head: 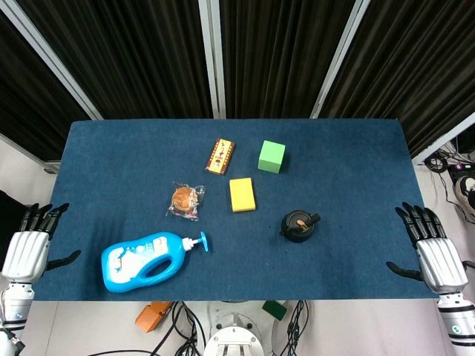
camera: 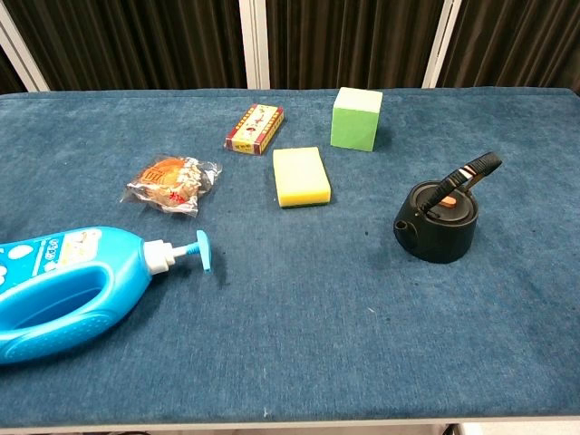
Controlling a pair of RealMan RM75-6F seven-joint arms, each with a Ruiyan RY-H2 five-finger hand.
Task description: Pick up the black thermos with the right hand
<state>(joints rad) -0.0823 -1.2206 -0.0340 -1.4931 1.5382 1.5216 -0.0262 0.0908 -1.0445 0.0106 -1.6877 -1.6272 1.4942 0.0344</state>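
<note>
The black thermos [head: 299, 225] [camera: 441, 214] stands upright on the blue table, right of centre, with its handle raised and an orange patch on its lid. My right hand [head: 433, 248] hangs open at the table's right edge, well to the right of the thermos, holding nothing. At the left edge my left hand [head: 30, 244] is open too, fingers spread. Neither hand shows in the chest view.
A blue pump bottle [head: 145, 259] [camera: 68, 288] lies on its side at front left. A wrapped snack [head: 185, 200], a yellow sponge [head: 242, 194], a green cube [head: 272, 156] and a small red-and-yellow box [head: 220, 156] sit behind and left of the thermos.
</note>
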